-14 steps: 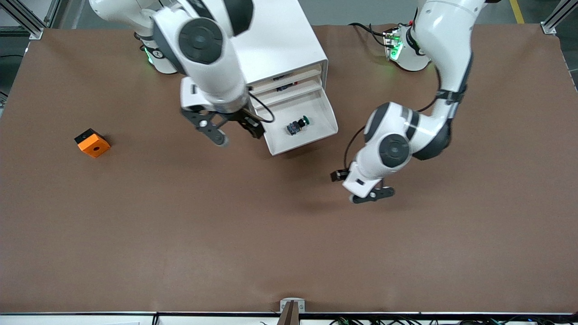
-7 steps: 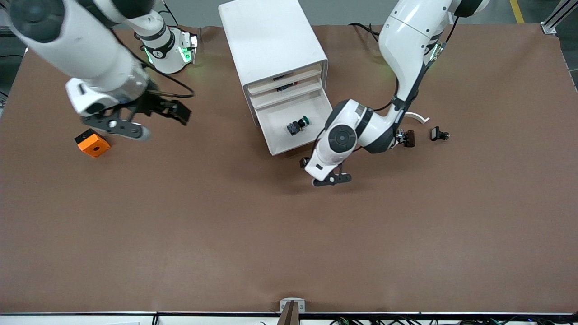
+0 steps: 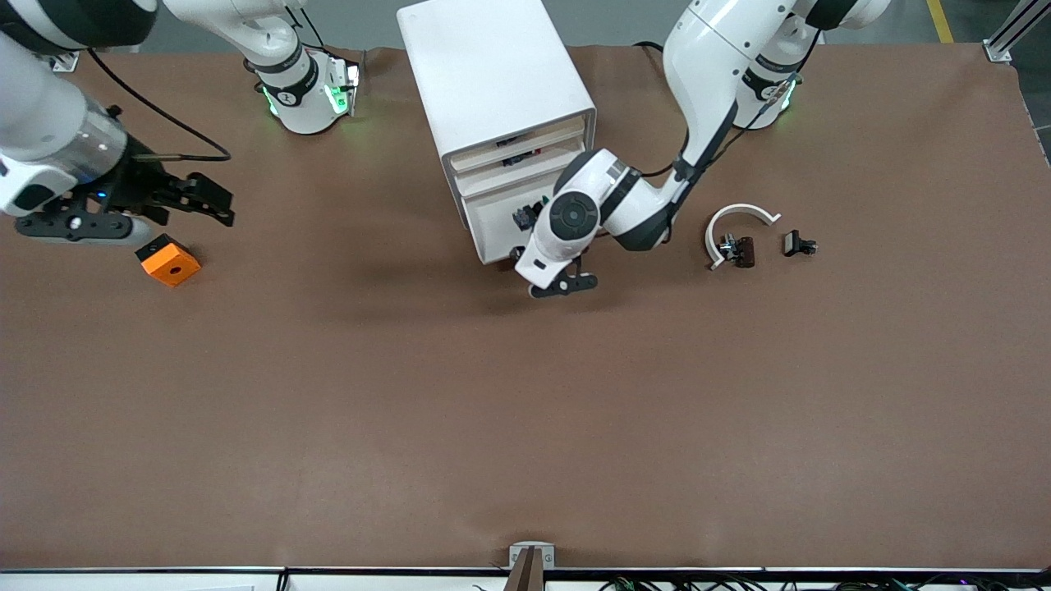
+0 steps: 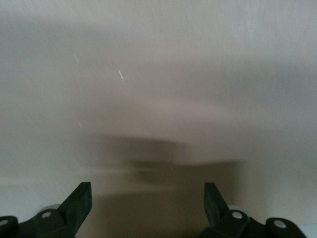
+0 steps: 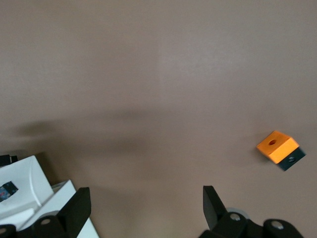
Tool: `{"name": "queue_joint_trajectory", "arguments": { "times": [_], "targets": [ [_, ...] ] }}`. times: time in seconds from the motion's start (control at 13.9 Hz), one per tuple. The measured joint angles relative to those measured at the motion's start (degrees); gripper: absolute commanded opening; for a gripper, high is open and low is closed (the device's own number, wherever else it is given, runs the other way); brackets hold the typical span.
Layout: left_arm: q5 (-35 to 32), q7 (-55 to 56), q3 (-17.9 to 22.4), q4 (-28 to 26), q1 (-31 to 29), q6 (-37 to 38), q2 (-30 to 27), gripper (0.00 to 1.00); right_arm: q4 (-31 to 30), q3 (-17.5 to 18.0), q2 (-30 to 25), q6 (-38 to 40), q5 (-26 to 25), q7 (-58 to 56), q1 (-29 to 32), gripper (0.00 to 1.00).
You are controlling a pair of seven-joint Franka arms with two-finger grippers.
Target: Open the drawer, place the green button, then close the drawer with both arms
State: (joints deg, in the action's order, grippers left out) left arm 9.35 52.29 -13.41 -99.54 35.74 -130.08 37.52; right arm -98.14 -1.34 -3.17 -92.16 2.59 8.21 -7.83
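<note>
The tall white boxy cabinet (image 3: 495, 78) stands on the brown tabletop (image 3: 525, 410) between the two arm bases; its lowest shallow white drawer (image 3: 497, 234) is pulled partly out, and the small dark-bodied push-button (image 3: 523, 217) lies inside it, half hidden by the left arm's wrist – its green cap shows only partly here

The left end effector (image 3: 548, 280) sits low against the drawer's pale front, at about six o'clock from the cabinet; its two black fingers (image 4: 79, 201) stand wide apart with nothing between them, and the left wrist view is filled by a blurred pale surface close up

The right end effector (image 3: 131, 215) hovers toward the right arm's end of the tabletop, over a spot just beside the orange block with a round hole (image 3: 167, 259); its fingers (image 5: 77, 206) are spread and empty; the block lies well apart from the cabinet, at roughly eight o'clock from it

Toward the left arm's end, at about three o'clock from the drawer, lie a small brown-black part with a white curved strip (image 3: 735, 238) and, beside it, a little black piece (image 3: 798, 244)
</note>
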Motion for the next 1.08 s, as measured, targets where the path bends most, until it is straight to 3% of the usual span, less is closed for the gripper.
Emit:
{"name": "queue_joint_trajectory", "arguments": {
  "times": [0.29,0.65,1.08],
  "targets": [
    [0.00,7.55,-3.10,-0.41,2.57,2.29,-0.03,1.00,-0.14,0.00,-0.46,-0.10,-0.11,-6.34,5.40,1.00],
    [0.00,11.00,-5.80,-0.84,2.74,3.12,-0.07,1.00,0.65,0.70,-0.95,-0.05,-1.73,-7.12,6.24,1.00],
    [0.00,11.37,-6.09,-1.07,3.41,3.20,-0.19,1.00,7.96,0.59,-1.17,2.45,-2.65,-7.09,8.33,1.00]
  ]
}}
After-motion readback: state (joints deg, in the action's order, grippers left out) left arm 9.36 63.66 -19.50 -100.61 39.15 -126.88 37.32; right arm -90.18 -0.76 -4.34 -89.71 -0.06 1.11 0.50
